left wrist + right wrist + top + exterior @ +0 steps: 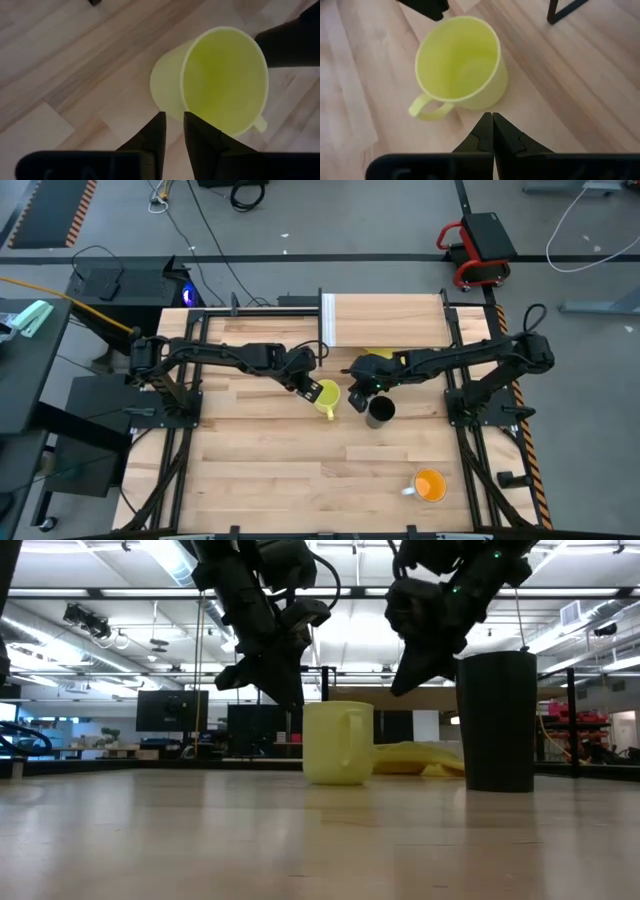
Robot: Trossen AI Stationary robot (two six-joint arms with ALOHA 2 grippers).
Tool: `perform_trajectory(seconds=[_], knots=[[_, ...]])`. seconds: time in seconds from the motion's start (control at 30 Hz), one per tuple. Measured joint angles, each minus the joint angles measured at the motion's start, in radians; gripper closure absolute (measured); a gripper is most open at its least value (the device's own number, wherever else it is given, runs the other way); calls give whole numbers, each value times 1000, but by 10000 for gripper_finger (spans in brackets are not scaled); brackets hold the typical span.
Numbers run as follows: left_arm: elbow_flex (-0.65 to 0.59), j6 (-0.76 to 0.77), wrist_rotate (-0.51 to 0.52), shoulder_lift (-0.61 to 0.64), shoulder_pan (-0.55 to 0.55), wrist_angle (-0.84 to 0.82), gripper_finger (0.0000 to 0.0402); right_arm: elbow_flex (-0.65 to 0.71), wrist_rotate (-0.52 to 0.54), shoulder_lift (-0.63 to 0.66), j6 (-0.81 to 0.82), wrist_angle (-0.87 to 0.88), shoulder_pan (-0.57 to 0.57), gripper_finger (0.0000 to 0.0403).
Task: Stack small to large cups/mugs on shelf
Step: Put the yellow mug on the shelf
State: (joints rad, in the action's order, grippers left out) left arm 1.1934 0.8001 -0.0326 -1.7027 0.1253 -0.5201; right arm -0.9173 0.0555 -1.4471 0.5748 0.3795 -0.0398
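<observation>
**Two grippers crowding one small mug**

Two arms are converging on the yellow mug point(326, 398), which is standing upright near the middle of the table point(260, 470). The left gripper point(308, 387) is hovering just to its left with fingers nearly closed, only a thin gap between them, and holding nothing. The right gripper point(358, 392) is hanging just to its right, fingers pressed together and empty, between the mug and the black cup point(380, 412). The orange mug point(429, 485) is sitting well apart at the near right. The shelf point(385, 319) is lying at the far edge, with nothing visibly on it.

The likely trouble: both grippers are working the same tight space, so they could knock each other or tip the mug. With jaws this narrow, either one would be pushing the rim rather than gripping it. The right arm could also be brushing the black cup beside it and toppling it.

The tabletop is pale wood planking, smooth and slightly glossy. Beyond it, a large workshop is showing, with ceiling strip lights and monitors; a yellow lump point(415, 758) is on the table behind the mug.
</observation>
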Motion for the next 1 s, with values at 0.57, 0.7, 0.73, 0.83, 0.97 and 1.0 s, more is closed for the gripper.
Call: perform_trajectory(seconds=[0.57, 0.7, 0.73, 0.83, 0.97, 1.0], knots=[[0, 0, 0, 0, 0, 3, 323, -72, 0, -152, -7, -65, 0, 402], [0, 1, 6, 1, 0, -5, 319, -150, -1, -200, -29, -13, 0, 402], [0, 1, 6, 1, 0, -3, 318, -169, -2, -211, -37, 12, 1, 402], [0, 2, 6, 1, 0, -2, 317, -209, -3, -237, -62, 57, 1, 402], [0, 2, 0, 1, 0, -7, 320, -217, -3, -243, -70, 59, 1, 402], [0, 1, -4, 1, 1, -9, 321, -218, -3, -242, -70, 59, 1, 402]])
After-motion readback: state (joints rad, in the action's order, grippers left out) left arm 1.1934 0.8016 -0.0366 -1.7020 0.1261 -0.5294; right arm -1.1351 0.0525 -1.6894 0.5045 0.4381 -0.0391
